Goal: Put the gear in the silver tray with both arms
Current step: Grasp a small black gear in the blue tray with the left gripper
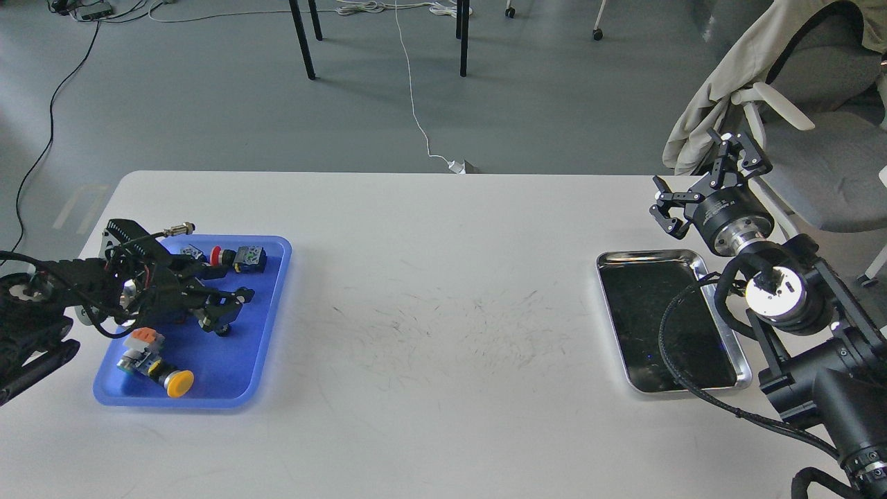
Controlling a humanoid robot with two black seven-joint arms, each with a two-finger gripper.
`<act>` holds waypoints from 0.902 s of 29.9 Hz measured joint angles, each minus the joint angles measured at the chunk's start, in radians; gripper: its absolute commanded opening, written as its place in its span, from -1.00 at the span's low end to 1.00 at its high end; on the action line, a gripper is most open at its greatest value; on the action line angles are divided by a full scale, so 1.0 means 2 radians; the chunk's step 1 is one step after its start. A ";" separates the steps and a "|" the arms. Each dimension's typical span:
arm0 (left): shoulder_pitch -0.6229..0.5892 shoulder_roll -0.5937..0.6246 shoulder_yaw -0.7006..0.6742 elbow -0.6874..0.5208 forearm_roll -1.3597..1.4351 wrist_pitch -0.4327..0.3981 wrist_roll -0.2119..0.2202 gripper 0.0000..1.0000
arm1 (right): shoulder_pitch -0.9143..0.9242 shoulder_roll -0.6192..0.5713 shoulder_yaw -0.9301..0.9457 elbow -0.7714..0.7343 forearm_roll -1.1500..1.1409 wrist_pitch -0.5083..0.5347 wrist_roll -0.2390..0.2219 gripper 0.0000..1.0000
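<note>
Silver tray [743, 365] bare, right hand [708, 187] spread open above, left hand's [223, 310] grip unclear over blue tray [280, 267]

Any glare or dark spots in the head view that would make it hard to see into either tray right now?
Head view: the silver tray has a dark, mirror-like bottom, so anything lying there would read poorly. The left gripper is black on the blue tray, and its fingers blur together. A bright highlight sits on the right arm's joint ring. Table lighting is soft and even.
</note>
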 measured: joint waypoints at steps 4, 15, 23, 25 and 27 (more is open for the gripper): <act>0.000 -0.004 0.001 0.000 0.000 0.000 0.000 0.28 | 0.000 0.000 0.000 0.000 0.000 0.000 0.000 0.99; 0.002 -0.019 0.004 0.002 0.001 0.001 0.000 0.07 | -0.003 0.000 -0.001 0.000 -0.001 0.000 0.000 0.99; 0.003 -0.020 0.005 0.016 0.003 0.002 0.000 -0.16 | -0.004 0.000 -0.001 0.000 -0.001 0.000 0.000 0.99; 0.004 -0.022 0.005 0.019 0.004 0.002 0.000 -0.18 | -0.004 0.001 -0.001 0.000 -0.001 0.000 0.000 0.99; 0.004 -0.022 0.005 0.021 0.007 0.002 0.000 -0.23 | -0.004 0.001 -0.001 0.000 -0.001 0.000 0.000 0.99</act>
